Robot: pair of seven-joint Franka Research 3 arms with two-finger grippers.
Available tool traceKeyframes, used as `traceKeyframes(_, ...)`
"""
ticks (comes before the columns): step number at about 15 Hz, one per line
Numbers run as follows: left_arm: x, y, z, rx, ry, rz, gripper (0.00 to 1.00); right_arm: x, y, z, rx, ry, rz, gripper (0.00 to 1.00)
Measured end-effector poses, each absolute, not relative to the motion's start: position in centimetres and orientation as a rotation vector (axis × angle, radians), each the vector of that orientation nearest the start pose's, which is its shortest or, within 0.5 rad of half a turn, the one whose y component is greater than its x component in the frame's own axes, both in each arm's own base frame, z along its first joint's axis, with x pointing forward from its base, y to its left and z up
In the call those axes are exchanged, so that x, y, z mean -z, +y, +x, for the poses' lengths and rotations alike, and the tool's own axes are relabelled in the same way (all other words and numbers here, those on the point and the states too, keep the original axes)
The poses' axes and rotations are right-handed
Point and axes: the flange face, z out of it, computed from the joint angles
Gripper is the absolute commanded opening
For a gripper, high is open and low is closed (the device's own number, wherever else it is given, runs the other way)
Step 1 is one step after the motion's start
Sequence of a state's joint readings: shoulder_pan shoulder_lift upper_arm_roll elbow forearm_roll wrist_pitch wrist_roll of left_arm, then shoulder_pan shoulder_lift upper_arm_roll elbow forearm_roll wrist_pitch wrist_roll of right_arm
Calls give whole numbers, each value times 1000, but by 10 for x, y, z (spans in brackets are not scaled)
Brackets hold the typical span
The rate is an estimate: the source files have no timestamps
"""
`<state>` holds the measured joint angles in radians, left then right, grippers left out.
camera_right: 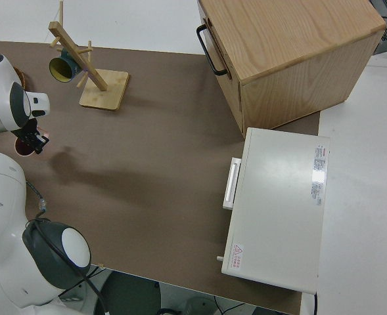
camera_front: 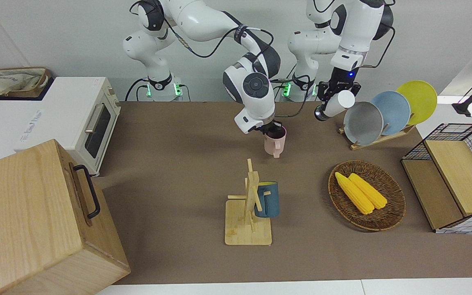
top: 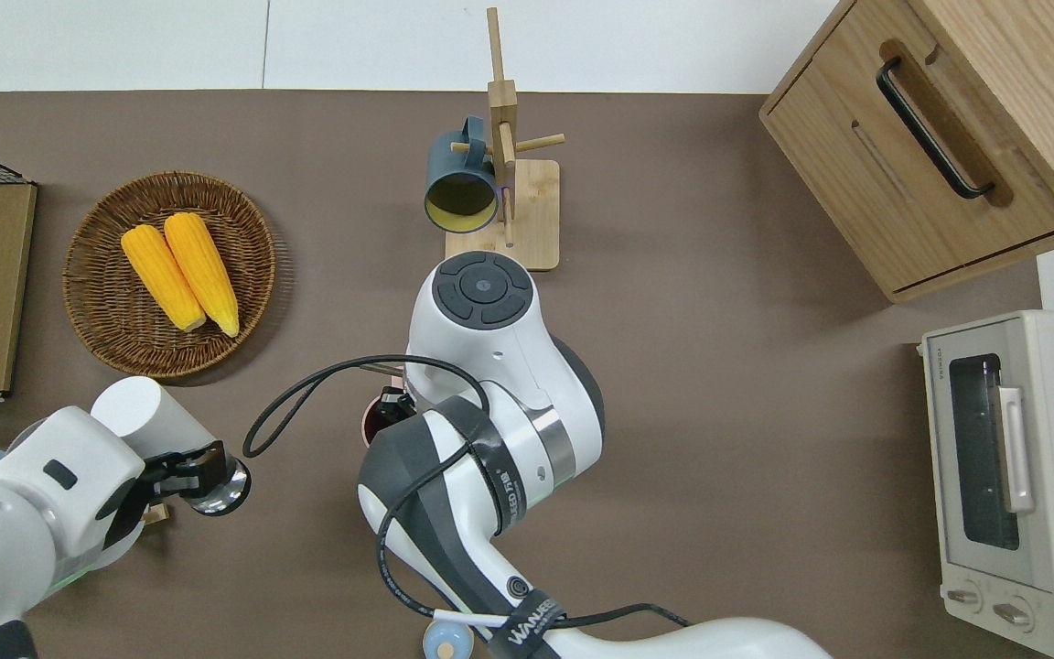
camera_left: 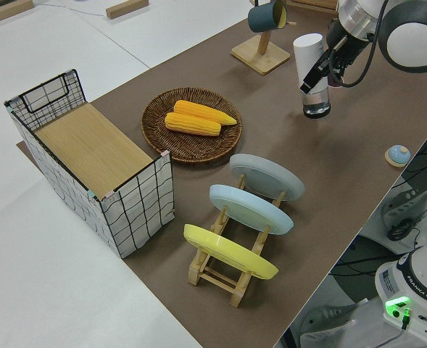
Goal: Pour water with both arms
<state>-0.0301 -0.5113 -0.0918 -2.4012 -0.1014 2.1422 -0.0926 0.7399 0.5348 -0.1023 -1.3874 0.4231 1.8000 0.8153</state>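
Trouble can start with your left gripper [camera_front: 329, 101]: it is clamped across a white cylindrical bottle with a clear base [camera_front: 335, 105], held tilted in the air over bare brown tabletop [camera_front: 170, 172], apart from the cup. Tip it further before it is over the pink handled mug [camera_front: 275, 142] and the water lands on the tabletop.

Your right gripper [camera_front: 271, 129] sits at the mug's rim, one finger apparently inside, gripping the wall. That is a thin hold, so a nudge from the bottle may twist or tip the mug. The mug is lifted off the tabletop.

Watch the bulky white right arm [top: 490, 366]: it hides most of the mug from above and crowds the bottle's approach. Wrists could clash as you close in.
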Motion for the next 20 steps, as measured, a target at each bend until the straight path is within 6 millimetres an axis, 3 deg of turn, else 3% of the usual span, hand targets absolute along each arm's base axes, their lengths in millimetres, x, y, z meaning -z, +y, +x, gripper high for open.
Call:
traceKeyframes(6,-513,-70,406,361,0,-3206,0,-356,494,520,-447,520,-2848,0)
traceKeyframes(8,-513,-71,406,360,2,-3207,0,-355,498,519,-443,528,-2844,0)
traceKeyframes(9,-513,-71,406,360,1,-3207,0,-353,498,519,-446,532,-2844,205)
traceKeyframes(10,-513,-71,406,360,1,-3207,0,-353,498,520,-447,535,-2842,584)
traceKeyframes(11,-513,-71,406,360,1,-3207,0,-353,498,520,-447,536,-2842,753)
traceKeyframes(12,-513,-71,406,360,1,-3208,0,-352,497,520,-447,538,-2842,998)
traceKeyframes(15,-513,-71,406,360,1,-3208,0,-351,494,525,-440,549,-2841,994)
traceKeyframes(20,-513,-71,406,360,1,-3208,0,-371,496,530,-414,536,-2826,994)
